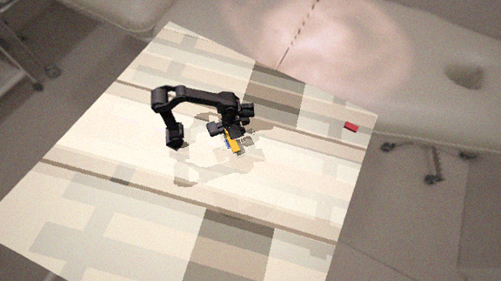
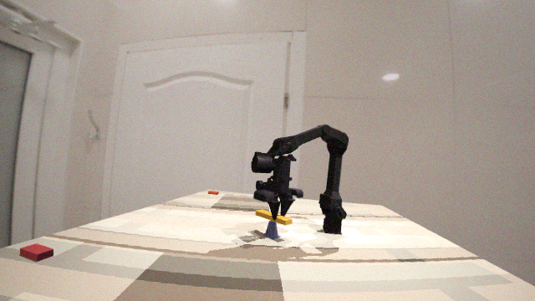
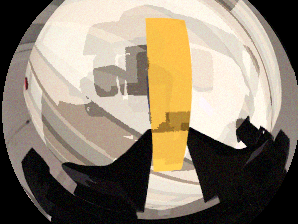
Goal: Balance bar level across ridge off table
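Note:
The yellow bar (image 1: 234, 146) (image 2: 263, 214) (image 3: 169, 70) is held lengthwise across the top of the blue ridge (image 1: 227, 144) (image 2: 272, 231), clear of the table. It looks about level. Its underside is at or just above the ridge's top; I cannot tell whether they touch. My gripper (image 2: 279, 216) (image 3: 169, 132) is shut on the bar, one finger on each long side. In the wrist view the fingers grip nearer the bar's lower end, and the bar hides nearly all of the ridge. In the top view the arm hides the fingertips.
A red block (image 1: 351, 126) (image 2: 37, 252) lies near the table's edge, well away from the ridge. A small orange-red block (image 2: 213, 192) lies at the table's far edge in the exterior view. The arm's base stands on the table to the right of the ridge in that view.

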Robot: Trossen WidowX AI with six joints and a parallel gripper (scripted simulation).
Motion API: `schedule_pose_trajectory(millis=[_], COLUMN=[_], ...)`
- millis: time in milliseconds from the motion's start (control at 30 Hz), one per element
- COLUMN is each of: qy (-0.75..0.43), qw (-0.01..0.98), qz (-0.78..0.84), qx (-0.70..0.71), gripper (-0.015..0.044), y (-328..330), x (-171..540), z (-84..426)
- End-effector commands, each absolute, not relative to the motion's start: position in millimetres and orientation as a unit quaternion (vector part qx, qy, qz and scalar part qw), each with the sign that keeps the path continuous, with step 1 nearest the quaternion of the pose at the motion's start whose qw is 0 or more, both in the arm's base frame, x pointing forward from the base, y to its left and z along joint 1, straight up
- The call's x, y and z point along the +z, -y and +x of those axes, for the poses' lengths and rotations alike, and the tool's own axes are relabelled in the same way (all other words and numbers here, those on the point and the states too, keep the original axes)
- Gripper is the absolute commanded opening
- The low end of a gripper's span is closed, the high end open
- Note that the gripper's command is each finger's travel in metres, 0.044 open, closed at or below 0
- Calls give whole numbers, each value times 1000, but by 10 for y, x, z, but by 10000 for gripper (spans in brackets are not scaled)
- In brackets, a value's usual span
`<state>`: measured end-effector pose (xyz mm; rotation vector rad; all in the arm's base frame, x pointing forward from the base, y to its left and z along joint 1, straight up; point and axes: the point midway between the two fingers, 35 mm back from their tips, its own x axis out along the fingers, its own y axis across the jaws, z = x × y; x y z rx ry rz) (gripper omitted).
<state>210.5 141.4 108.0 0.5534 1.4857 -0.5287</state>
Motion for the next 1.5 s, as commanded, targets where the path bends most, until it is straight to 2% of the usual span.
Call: schedule_pose_trajectory(millis=[0,1467], qy=[-661,-661], qw=[670,670], qz=[246,246], qx=[-233,-233], gripper=[0,0], y=[-1420,-1420], x=[1071,1034], z=[2105,2106])
